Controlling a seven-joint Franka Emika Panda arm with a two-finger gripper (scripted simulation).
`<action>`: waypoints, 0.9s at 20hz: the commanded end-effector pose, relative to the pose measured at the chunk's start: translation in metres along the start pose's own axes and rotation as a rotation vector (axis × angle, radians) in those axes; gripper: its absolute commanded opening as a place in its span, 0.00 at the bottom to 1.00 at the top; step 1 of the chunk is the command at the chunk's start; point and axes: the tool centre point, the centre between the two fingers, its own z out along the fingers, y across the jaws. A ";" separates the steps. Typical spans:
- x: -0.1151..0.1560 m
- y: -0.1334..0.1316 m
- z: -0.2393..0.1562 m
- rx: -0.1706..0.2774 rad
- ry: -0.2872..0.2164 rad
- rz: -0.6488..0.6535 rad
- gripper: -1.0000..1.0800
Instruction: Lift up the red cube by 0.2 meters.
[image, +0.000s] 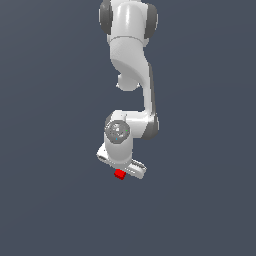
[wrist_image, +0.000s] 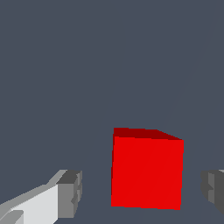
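The red cube is a tiny bright red block just under the white gripper hand in the exterior view. In the wrist view the red cube fills the space between the two grey fingertip pads, with a clear gap on each side. My gripper is open and straddles the cube without touching it. In the exterior view my gripper sits low over the cube, and its fingers are mostly hidden behind the hand.
A plain dark grey surface lies all around. The white arm reaches down from the top of the exterior view.
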 end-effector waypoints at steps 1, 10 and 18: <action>0.005 0.000 0.008 0.000 -0.001 0.025 0.96; 0.011 0.000 0.017 -0.001 -0.003 0.052 0.00; 0.011 0.000 0.017 -0.001 -0.003 0.052 0.00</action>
